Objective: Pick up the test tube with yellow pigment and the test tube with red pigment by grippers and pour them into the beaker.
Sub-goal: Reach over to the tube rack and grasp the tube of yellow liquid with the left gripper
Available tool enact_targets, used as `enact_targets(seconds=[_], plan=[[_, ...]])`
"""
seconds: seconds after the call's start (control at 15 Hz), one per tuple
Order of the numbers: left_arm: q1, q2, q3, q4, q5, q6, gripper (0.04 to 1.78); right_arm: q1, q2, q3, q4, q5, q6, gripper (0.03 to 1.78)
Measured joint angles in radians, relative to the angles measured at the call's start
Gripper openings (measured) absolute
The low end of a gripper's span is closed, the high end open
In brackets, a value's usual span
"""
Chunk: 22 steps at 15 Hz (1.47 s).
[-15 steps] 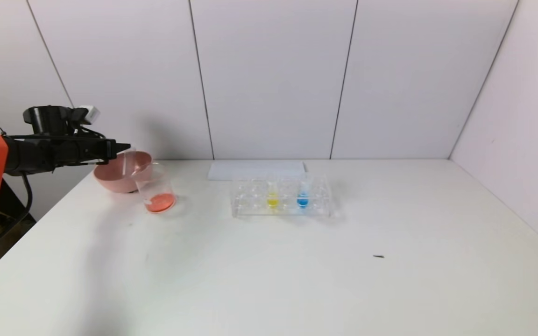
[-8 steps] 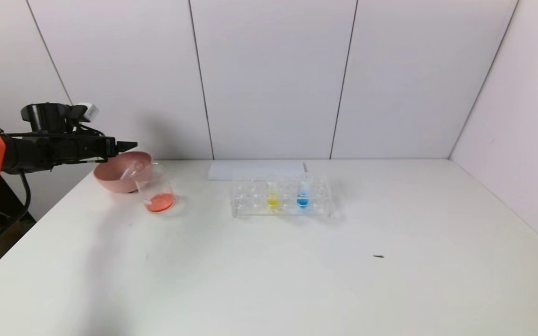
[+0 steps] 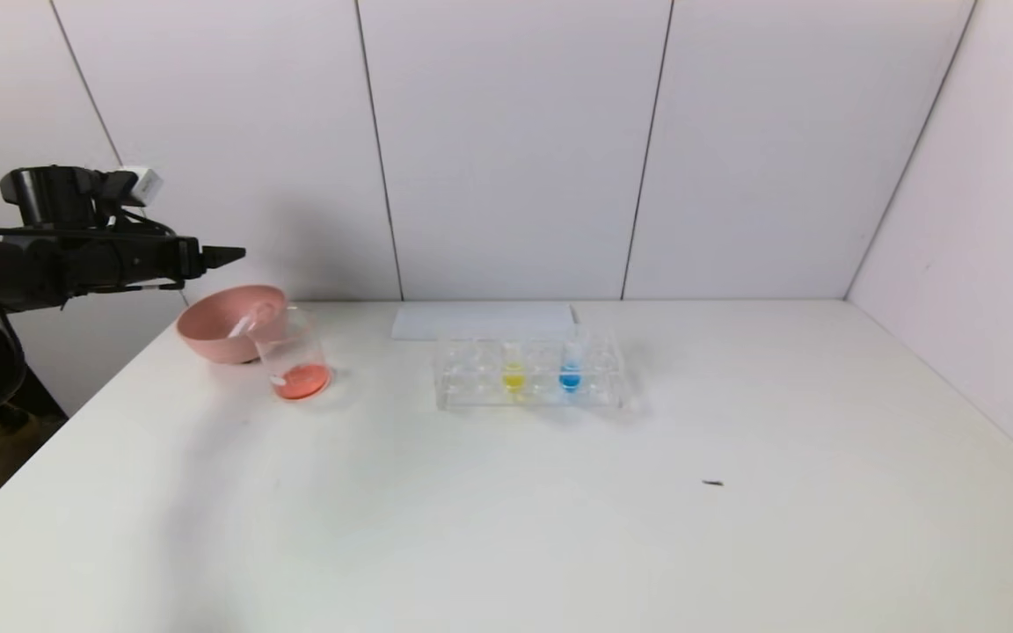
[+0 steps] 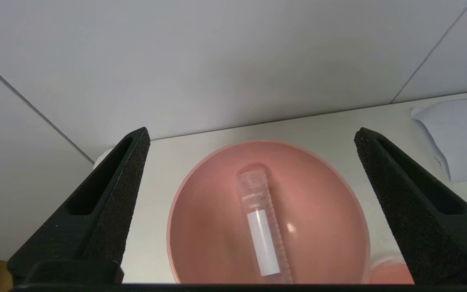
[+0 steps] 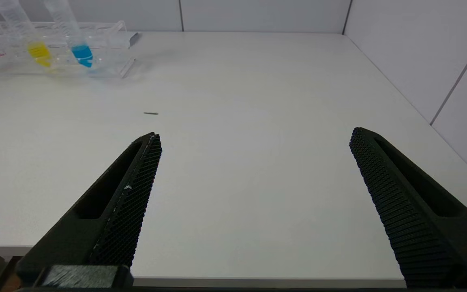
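A round pink plastic bowl (image 3: 227, 333) is seen at the far left of the plain white tabletop (image 3: 506, 492). Red-orange liquid is held in the small clear glass beaker (image 3: 294, 356). Yellow (image 3: 513, 379) and blue (image 3: 570, 379) liquids are shown in the clear rectangular rack (image 3: 530, 374). The pincers (image 4: 249, 202) (image 5: 253, 202) are black and textured.

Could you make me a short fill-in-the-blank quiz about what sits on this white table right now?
1. The empty clear test tube lies inside the ____ bowl.
2. The small clear glass beaker holds ____ liquid.
3. In the clear plastic rack, a yellow-filled tube stands beside a ____ one.
4. The black left gripper has its jaws ____.

Missing words: pink; red-orange; blue; open
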Motion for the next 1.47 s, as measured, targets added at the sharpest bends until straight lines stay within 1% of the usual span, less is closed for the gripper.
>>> enact_targets(seconds=[0.27, 0.73, 0.93, 1.27, 1.47], plan=[[-0.014, -0.08, 0.064, -0.001, 0.0, -0.036, 1.76, 0.0, 0.0, 0.0, 0.0, 0.0, 0.0, 1.7], [-0.047, -0.24, 0.195, 0.0, 0.011, -0.046, 1.76, 0.0, 0.0, 0.0, 0.0, 0.0, 0.0, 1.7], [-0.06, -0.324, 0.274, 0.0, 0.011, -0.05, 1.76, 0.0, 0.0, 0.0, 0.0, 0.0, 0.0, 1.7], [-0.116, -0.438, 0.406, -0.001, 0.018, -0.048, 1.76, 0.0, 0.0, 0.0, 0.0, 0.0, 0.0, 1.7], [-0.169, -0.493, 0.465, -0.002, 0.04, -0.04, 1.76, 0.0, 0.0, 0.0, 0.0, 0.0, 0.0, 1.7]])
